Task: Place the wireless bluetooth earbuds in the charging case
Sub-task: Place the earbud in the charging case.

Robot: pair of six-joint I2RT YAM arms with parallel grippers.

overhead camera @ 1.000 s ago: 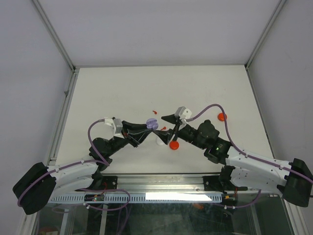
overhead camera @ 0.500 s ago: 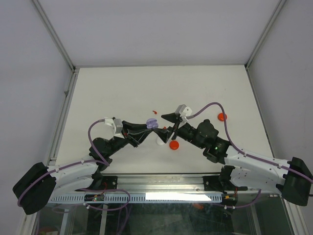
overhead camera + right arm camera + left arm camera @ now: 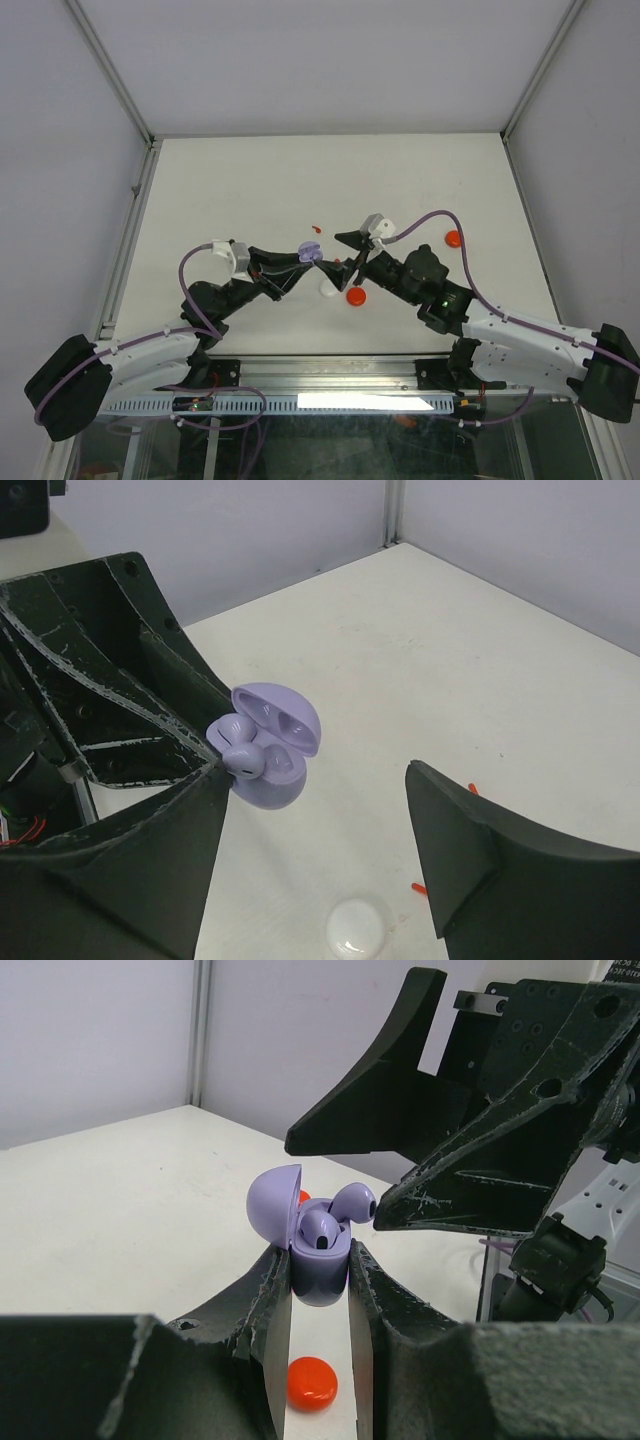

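Left gripper (image 3: 318, 1258) is clamped on the case (image 3: 320, 1275). Fingers are narrow, one pad on each side of the purple base. Case is upright and held up off the table (image 3: 230, 180). Lid (image 3: 272, 1203) is hinged open, tipped back to the left in the left wrist view.

Two purple buds (image 3: 320, 1230) are in the case. One sits low in its well, dark end facing the left wrist camera. The other rides higher and leans toward the right gripper (image 3: 318, 772). It's right at the tip of that gripper's lower finger. Can't tell if they touch.

Right gripper jaws are wide, nothing between them. In the right wrist view the case sits just beside the tip of the finger on the left. The other finger is well apart from it, across bare table. The inside of the lid shows two hollows there.

Top view: both grippers meet near the middle of the table, with the case at the left gripper's tip and the right gripper's fingers just to its right.

On the table:
- White puck (image 3: 328, 290) and red puck (image 3: 355, 295) are side by side, not touching, on the near side of the grippers. The red one also shows low between the left fingers in the left wrist view.
- Second red puck (image 3: 453, 238) is well off to the right.
- Red bits (image 3: 317, 229) lie just beyond the case, and show near the right gripper's far finger in the right wrist view. They're too small to make out.
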